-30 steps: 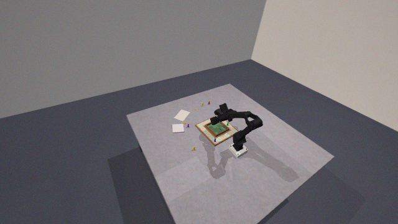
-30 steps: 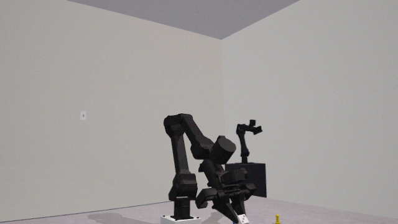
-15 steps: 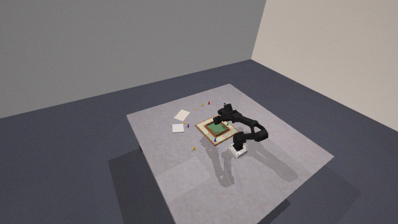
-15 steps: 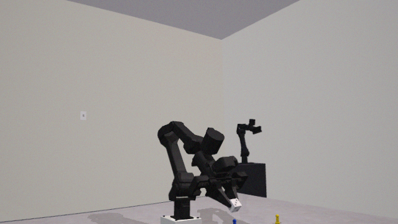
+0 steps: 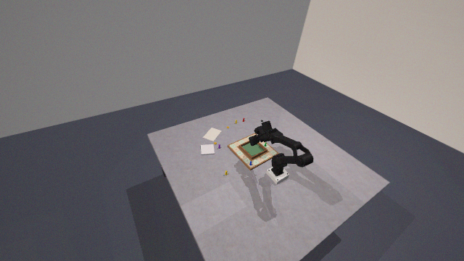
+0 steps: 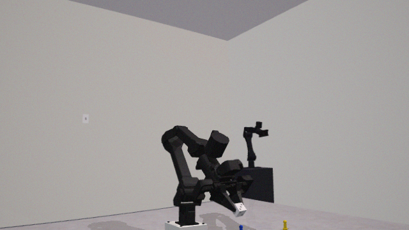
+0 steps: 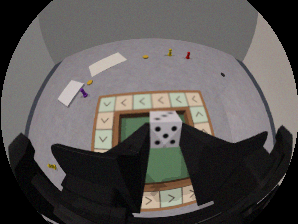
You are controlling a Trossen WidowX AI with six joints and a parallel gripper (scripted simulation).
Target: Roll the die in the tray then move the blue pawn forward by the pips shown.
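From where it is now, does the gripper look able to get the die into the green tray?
Probably yes: the gripper is shut on the die above the green tray, with nothing seen between them.
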